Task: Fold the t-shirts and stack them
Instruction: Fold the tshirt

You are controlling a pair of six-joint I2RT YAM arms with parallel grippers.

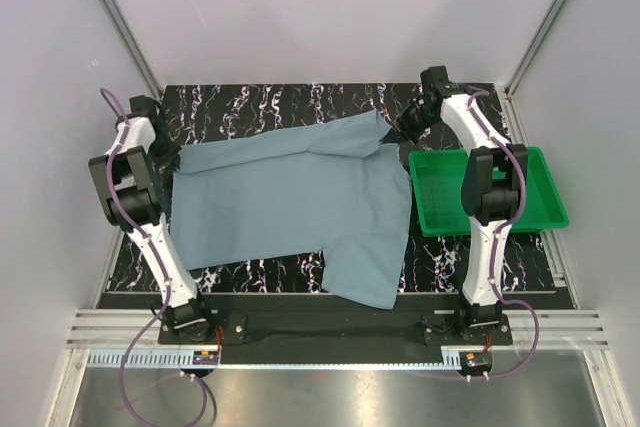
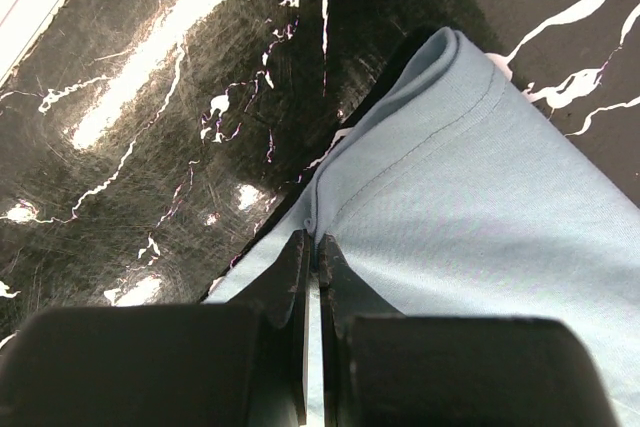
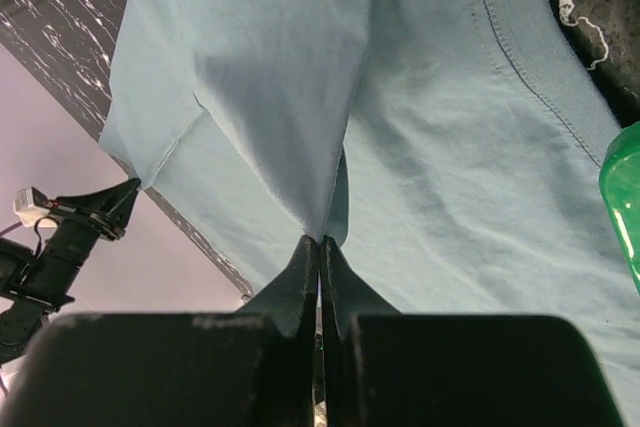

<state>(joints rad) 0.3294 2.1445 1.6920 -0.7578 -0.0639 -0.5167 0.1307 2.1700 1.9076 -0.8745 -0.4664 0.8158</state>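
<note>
Blue-grey t-shirt (image 1: 290, 202) spread on black marbled worktop (image 1: 250, 102), left claw (image 2: 312, 252) pinching its hem edge, right claw (image 3: 320, 245) pinching a raised fold, green tray (image 1: 440, 197) just beside

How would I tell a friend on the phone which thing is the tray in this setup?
Start at the black marbled table in front of the two arms. At its right side, right beside the spread blue-grey t-shirt, lies the tray. It is the only bright green, rigid, rectangular thing there, shallow with a raised rim.
</note>
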